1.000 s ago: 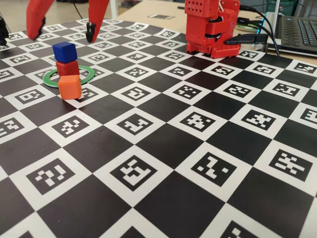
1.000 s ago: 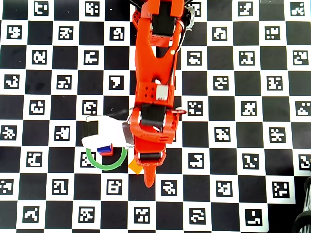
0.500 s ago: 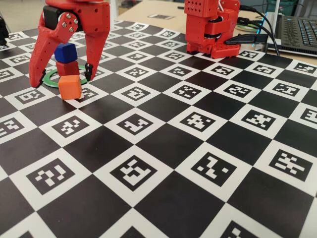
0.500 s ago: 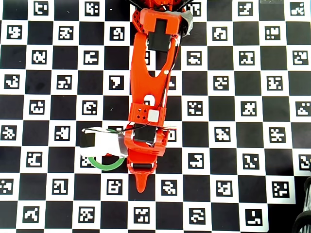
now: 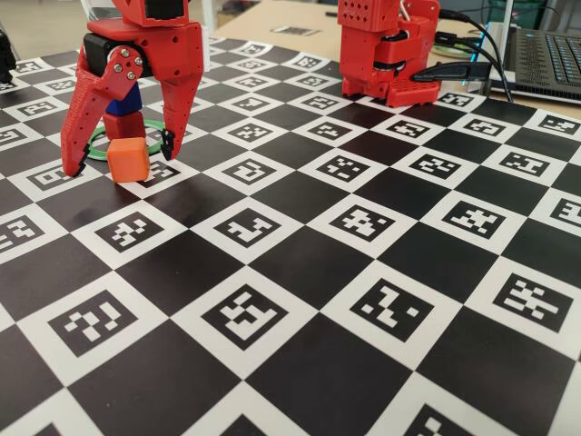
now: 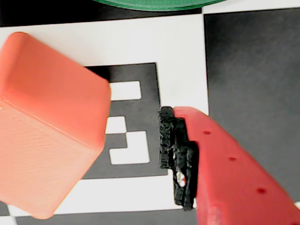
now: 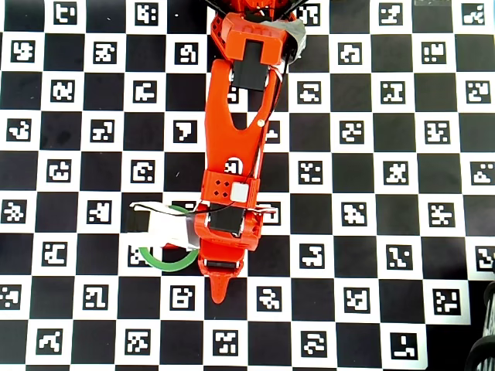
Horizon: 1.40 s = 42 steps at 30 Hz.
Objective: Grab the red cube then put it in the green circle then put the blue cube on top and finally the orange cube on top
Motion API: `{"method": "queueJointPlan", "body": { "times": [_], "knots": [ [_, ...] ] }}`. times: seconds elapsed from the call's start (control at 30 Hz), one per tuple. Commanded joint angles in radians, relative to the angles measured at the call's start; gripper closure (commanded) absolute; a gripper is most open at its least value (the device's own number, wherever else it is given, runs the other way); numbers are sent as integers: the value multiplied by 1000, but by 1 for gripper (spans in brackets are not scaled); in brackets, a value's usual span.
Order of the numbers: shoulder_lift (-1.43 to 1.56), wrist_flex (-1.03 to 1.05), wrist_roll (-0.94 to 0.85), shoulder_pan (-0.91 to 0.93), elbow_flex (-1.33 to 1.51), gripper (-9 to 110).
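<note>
So my claw [image 5: 116, 163] is spread wide open right now, one finger down on each side of the orange cube [image 5: 128, 158], nothing gripped yet. The cube sits on the checkered board [image 5: 363, 272] just in front of the green ring [image 5: 156, 126], and in the fixed view the blue cube [image 5: 122, 100] is stacked on the red cube [image 5: 127, 124] inside that ring, right behind my fingers. In the wrist view the orange cube [image 6: 51, 122] is turned a bit, so a corner points toward my padded finger [image 6: 176, 154], with a clear gap between them. It looks like hard printed plastic, so I'd guess light, stiff and kinda slick on the faces. I'd want the pads on two flat opposite sides around mid-height, not on the corners, or it'll likely twist or pop out when I squeeze. Room-wise: loads of open board toward the camera and to the right in the fixed view, but the stack is close behind the cube, so any sweep backward could knock blue off red. From overhead my arm [image 7: 236, 154] hides the stack and the orange cube, only part of the ring [image 7: 166, 263] peeks out. Straight up first, then over, seems like the safe way.
</note>
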Motion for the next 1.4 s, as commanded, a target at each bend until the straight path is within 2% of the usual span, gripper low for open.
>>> {"method": "queueJointPlan", "body": {
  "times": [0.0,0.7,0.93,1.37],
  "knots": [
    [41,-3,60,8,-94,52],
    [34,-11,351,-29,-112,53],
    [32,-32,377,-34,-98,54],
    [41,-60,390,-11,-66,62]
  ]
}}
